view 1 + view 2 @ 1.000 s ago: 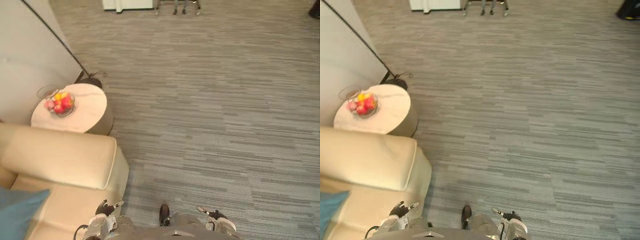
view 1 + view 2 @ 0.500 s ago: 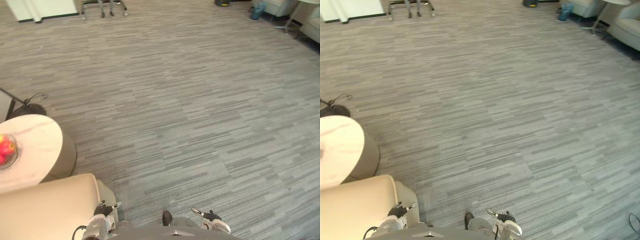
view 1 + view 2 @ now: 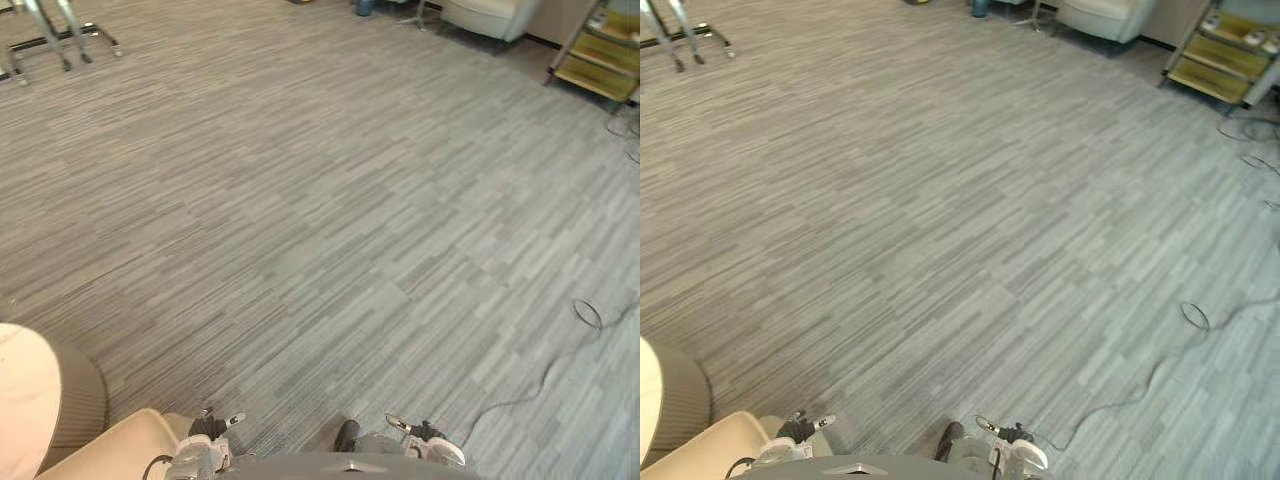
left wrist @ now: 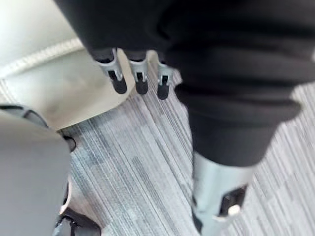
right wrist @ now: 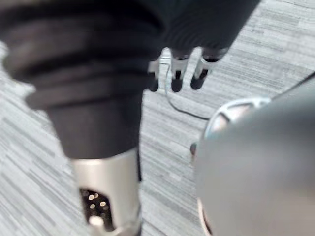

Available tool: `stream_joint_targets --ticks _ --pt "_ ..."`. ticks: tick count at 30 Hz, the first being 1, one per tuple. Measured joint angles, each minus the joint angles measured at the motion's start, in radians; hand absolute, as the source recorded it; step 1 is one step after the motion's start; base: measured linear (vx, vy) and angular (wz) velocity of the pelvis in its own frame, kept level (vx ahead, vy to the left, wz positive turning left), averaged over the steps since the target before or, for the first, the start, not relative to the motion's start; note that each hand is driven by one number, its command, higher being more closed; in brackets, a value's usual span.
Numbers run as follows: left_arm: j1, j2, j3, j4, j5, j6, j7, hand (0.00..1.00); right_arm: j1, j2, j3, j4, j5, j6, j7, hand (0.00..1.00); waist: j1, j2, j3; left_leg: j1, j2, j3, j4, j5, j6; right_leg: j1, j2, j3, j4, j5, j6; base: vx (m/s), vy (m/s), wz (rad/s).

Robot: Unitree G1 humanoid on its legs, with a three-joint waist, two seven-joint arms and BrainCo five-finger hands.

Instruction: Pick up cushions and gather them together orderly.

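Observation:
My left hand [image 3: 207, 436] hangs low at my left side, beside the corner of a cream sofa [image 3: 112, 449]. In the left wrist view its fingers [image 4: 140, 81] hang straight above the sofa's edge [image 4: 49, 69] and hold nothing. At my right side, over grey carpet, hangs my right hand [image 3: 428, 438]. Its fingers [image 5: 177, 78] are straight too, with nothing in them.
A round side table [image 3: 35, 395] stands at the lower left next to the sofa. Far off are a cream armchair [image 3: 488, 12], a low wooden shelf [image 3: 600, 55] at the top right and metal chair legs [image 3: 60, 40] at the top left. Wide grey carpet [image 3: 330, 220] lies between.
The camera has swung to the right: most of the sofa, the blue cushion and the fruit bowl slid off the left edge, and the armchair and shelf came in. Both hands stay hanging as before.

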Motion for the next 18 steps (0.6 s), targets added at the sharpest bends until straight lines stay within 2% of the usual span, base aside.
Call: stream_joint_targets --ticks 5,6,7,9,10,11,13,16,18 --pt "-0.001 -0.001 -0.021 0.001 0.000 0.001 -0.001 0.00 -0.006 -0.024 -0.002 0.002 0.002 0.002 0.000 0.00 -0.007 0.016 0.005 -0.011 0.018 -0.026 -0.026 -0.007 -0.001 -0.013 0.069 0.055 -0.083 0.020 -0.003 -0.06 -0.100 -0.57" --pt "-0.009 -0.003 -0.020 0.002 0.000 0.001 0.000 0.00 -0.003 -0.028 -0.013 0.003 0.003 0.002 0.000 0.00 -0.015 0.024 0.008 0.003 0.033 -0.020 -0.039 -0.017 -0.016 -0.022 0.089 0.056 -0.077 0.016 -0.008 0.01 -0.057 -0.31" --pt "-0.013 0.001 -0.020 0.003 0.000 0.002 -0.001 0.00 -0.004 -0.029 -0.016 0.003 0.003 0.002 -0.001 0.00 -0.025 0.030 0.021 0.002 0.054 -0.008 -0.020 -0.045 -0.046 -0.033 0.104 0.057 -0.050 0.004 -0.024 0.00 -0.046 -0.27" --pt "-0.032 0.007 -0.020 0.003 0.000 0.003 -0.001 0.00 -0.005 -0.025 -0.015 0.003 0.004 0.003 -0.001 0.00 -0.027 0.011 0.039 -0.037 0.086 0.012 0.079 -0.072 -0.050 -0.044 0.105 0.062 -0.029 -0.010 -0.026 -0.01 -0.053 -0.20" --pt "-0.031 0.007 -0.020 -0.003 0.000 0.003 -0.003 0.00 0.004 -0.024 -0.016 0.004 0.005 0.003 -0.002 0.00 -0.025 -0.005 0.048 -0.090 0.109 0.010 0.213 -0.071 -0.048 -0.049 0.099 0.074 -0.020 -0.014 -0.033 0.01 -0.078 -0.15" --pt "-0.033 0.007 -0.021 -0.011 0.000 0.003 -0.002 0.00 0.011 -0.028 -0.018 0.004 0.006 0.003 -0.002 0.00 -0.021 -0.008 0.048 -0.119 0.126 0.007 0.292 -0.067 -0.043 -0.045 0.097 0.083 -0.018 -0.016 -0.036 0.05 -0.086 -0.22" --pt "-0.029 -0.006 -0.015 -0.028 0.000 0.003 -0.002 0.00 0.034 -0.029 -0.039 -0.007 0.015 0.003 -0.003 0.00 -0.027 0.008 0.072 -0.197 0.191 0.003 0.564 -0.027 0.006 0.002 0.093 0.108 -0.009 -0.034 -0.048 0.08 -0.044 -0.22" --pt "-0.019 -0.026 0.019 -0.059 -0.002 0.000 -0.002 0.00 0.042 -0.028 -0.034 -0.034 0.024 0.005 -0.003 0.00 -0.023 0.023 0.081 -0.275 0.184 -0.022 0.676 -0.062 -0.006 0.021 0.090 0.137 -0.014 -0.040 -0.047 0.06 0.016 -0.26" --pt "-0.018 -0.028 0.032 -0.079 -0.011 -0.002 -0.001 0.00 0.046 -0.027 -0.037 -0.041 0.024 0.005 -0.003 0.00 -0.010 0.018 0.084 -0.336 0.146 -0.024 0.622 -0.074 0.007 0.032 0.085 0.173 -0.047 -0.038 -0.044 0.08 0.020 -0.47"
